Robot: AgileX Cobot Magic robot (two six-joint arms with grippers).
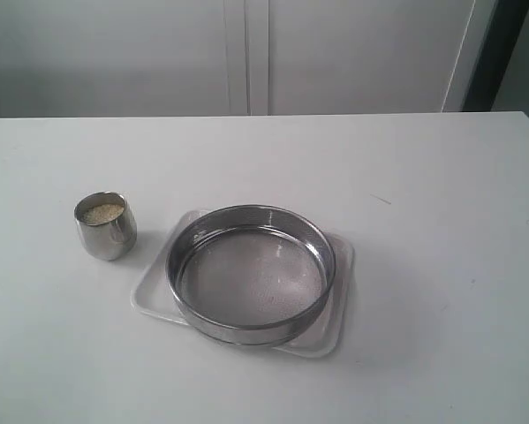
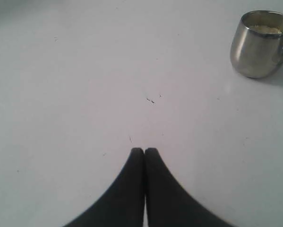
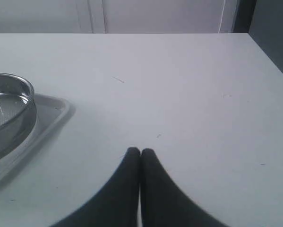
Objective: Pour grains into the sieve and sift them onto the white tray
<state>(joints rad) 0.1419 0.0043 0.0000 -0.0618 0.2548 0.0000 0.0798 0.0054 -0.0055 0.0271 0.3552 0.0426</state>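
1. Table (image 1: 423, 177): a plain white top that carries the sieve and everything around it, with only a few faint specks and scratches on it
2. White tray (image 1: 149, 296): lies flat directly under the sieve; its rounded corners and low rim stick out past the steel ring, and one corner also appears in the right wrist view (image 3: 51, 111)
3. Sieve (image 1: 251, 274): a wide, shallow steel ring sitting upright on the tray; the fine mesh bottom looks bare, and part of its wall shows in the right wrist view (image 3: 11, 101)
4. Right gripper (image 3: 140, 150): its 2 dark fingers are pressed together with nothing between them; it hangs over bare table, apart from the sieve and off the tray
5. Left gripper (image 2: 144, 150): its 2 dark fingers likewise meet tip to tip and hold nothing; it sits over bare table, apart from the cup
6. Cup (image 1: 106, 231): a small rounded steel cup standing upright on the table just beside the sieve, off the tray and not touching either; the left wrist view also shows it (image 2: 257, 49)
7. Grains (image 1: 102, 213): a pale yellowish, sandy layer inside the cup beside the sieve, sitting below the cup's rim (image 2: 266, 29)
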